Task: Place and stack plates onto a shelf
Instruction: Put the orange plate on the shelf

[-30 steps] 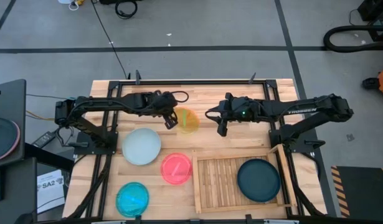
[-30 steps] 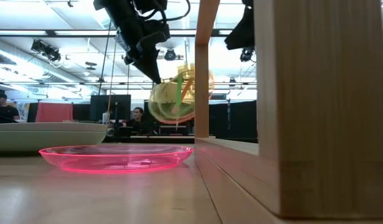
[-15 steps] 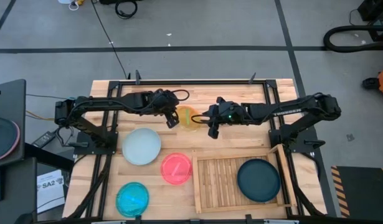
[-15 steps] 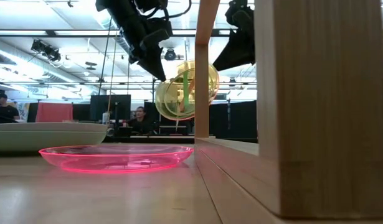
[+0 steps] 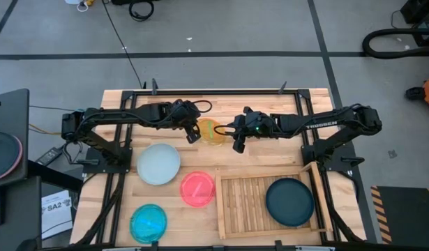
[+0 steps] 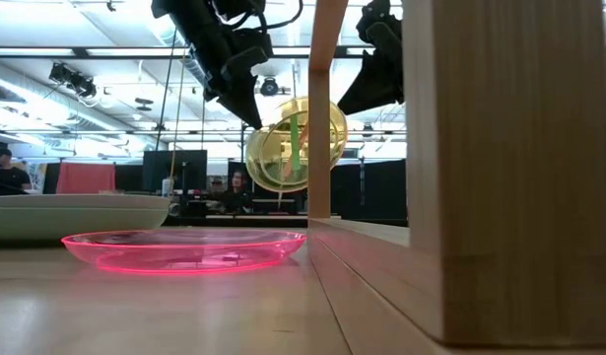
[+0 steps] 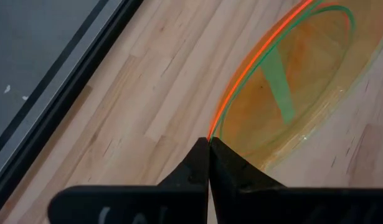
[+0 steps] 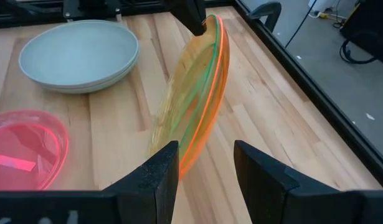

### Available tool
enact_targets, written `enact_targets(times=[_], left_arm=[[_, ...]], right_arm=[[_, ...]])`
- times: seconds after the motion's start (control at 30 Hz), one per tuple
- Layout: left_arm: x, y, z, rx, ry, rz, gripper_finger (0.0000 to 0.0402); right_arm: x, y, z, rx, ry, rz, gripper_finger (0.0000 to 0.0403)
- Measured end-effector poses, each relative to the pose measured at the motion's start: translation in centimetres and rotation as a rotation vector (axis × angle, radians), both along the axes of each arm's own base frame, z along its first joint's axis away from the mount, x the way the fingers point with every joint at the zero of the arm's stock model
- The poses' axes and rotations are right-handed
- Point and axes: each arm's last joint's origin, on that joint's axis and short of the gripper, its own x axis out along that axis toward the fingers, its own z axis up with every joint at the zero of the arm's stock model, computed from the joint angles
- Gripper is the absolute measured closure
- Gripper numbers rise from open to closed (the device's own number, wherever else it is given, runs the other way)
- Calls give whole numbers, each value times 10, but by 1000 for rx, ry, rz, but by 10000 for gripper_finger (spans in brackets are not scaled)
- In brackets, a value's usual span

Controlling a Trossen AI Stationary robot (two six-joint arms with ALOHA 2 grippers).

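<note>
The yellow-green translucent plate (image 5: 211, 132) hangs on edge above the table's middle, held by my left gripper (image 5: 192, 134), which is shut on its rim. My right gripper (image 5: 236, 144) is open on the plate's other side; in its wrist view its fingers (image 8: 163, 171) stand on either side of the plate's (image 8: 191, 93) nearer edge. The shelf (image 5: 222, 209) lies at the near right with a dark teal plate (image 5: 289, 201) flat in its right half. A pale mint plate (image 5: 158, 164), a pink plate (image 5: 197, 189) and a cyan plate (image 5: 148, 223) lie flat on the tabletop. My left gripper pinches the yellow-green plate's rim (image 7: 213, 132) between its two fingertips, coming from above at a slant (image 6: 255, 120). The plate hangs below the fingers, lifted clear of the table and tilted nearly upright. My right gripper: whether a finger touches the plate's edge (image 8: 186, 163) I cannot tell.
The shelf's left half (image 5: 245, 206) shows bare slats. In the low view the shelf's rim (image 6: 460, 177) stands large at the right, with the pink plate (image 6: 184, 249) and mint plate (image 6: 76, 212) to its left. People sit in the room behind.
My right gripper has moved toward the table's left, up to the yellow-green plate, and now stands around its edge. The plate in my left gripper has risen a little and tipped more upright.
</note>
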Motion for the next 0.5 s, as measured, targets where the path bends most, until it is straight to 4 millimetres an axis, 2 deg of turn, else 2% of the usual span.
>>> enact_targets(times=[0.5], left_arm=[[0, 0, 0, -3, 7, -3, 397]], right_arm=[[-1, 0, 4, -3, -16, -3, 243]])
